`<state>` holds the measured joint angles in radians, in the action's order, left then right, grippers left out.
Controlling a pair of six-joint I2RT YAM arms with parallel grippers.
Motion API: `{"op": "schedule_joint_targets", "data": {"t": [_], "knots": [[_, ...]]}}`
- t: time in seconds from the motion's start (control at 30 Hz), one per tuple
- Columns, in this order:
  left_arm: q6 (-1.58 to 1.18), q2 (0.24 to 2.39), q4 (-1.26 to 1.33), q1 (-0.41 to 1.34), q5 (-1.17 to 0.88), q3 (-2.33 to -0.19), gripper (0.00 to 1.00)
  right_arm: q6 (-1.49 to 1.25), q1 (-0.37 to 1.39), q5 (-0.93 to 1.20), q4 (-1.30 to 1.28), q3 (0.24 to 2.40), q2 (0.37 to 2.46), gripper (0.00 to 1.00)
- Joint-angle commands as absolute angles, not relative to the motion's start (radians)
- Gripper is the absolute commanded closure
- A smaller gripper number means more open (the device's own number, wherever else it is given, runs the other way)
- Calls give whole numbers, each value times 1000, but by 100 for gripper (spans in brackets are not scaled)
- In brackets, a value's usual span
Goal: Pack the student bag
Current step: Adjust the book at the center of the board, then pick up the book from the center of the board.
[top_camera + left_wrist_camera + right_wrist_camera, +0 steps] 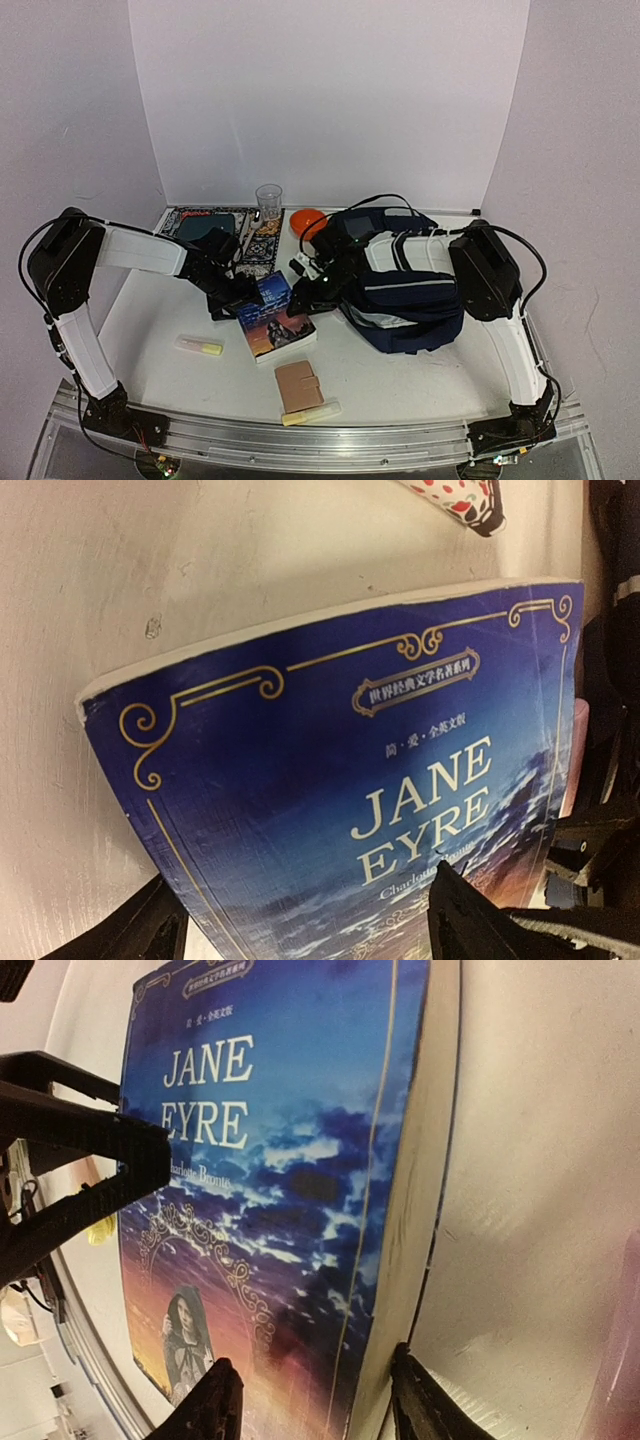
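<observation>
**Navy student bag (415,305) on the right, both grippers at a book**

Blue-covered and lying face-up, a "Jane Eyre" book (280,322) sits mid-table (400,378), with the bag just to its right. The left gripper (228,296) is at the book's left side, fingers spread and grasping nothing. The right gripper (312,286) straddles the book's page edge with its jaws apart. One finger is over the cover and the other is beside the pages.
</observation>
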<state>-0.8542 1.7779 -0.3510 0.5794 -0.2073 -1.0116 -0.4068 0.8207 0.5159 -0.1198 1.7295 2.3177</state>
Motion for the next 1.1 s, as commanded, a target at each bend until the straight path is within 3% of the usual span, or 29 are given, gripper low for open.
{"op": "schedule_joint_targets", "data": {"t": [0.0, 0.4, 0.47, 0.67, 0.97, 1.07], "knots": [[-874, 1782, -284, 584, -250, -983, 17, -460, 832, 622, -49, 1718, 2249, 58], [-956, 1730, -152, 584, -286, -918, 19, -582, 832, 674, 90, 1641, 2208, 100], [-982, 1725, -110, 584, -302, -897, 20, -601, 832, 680, 112, 1637, 2206, 99], [-1024, 1739, -44, 586, -350, -870, 23, -638, 832, 654, 123, 1642, 2241, 79], [-1026, 1716, -32, 594, -346, -861, 24, -644, 833, 669, 145, 1635, 2276, 76], [-1026, 1713, -32, 594, -332, -844, 24, -642, 831, 618, 139, 1623, 2265, 70]]}}
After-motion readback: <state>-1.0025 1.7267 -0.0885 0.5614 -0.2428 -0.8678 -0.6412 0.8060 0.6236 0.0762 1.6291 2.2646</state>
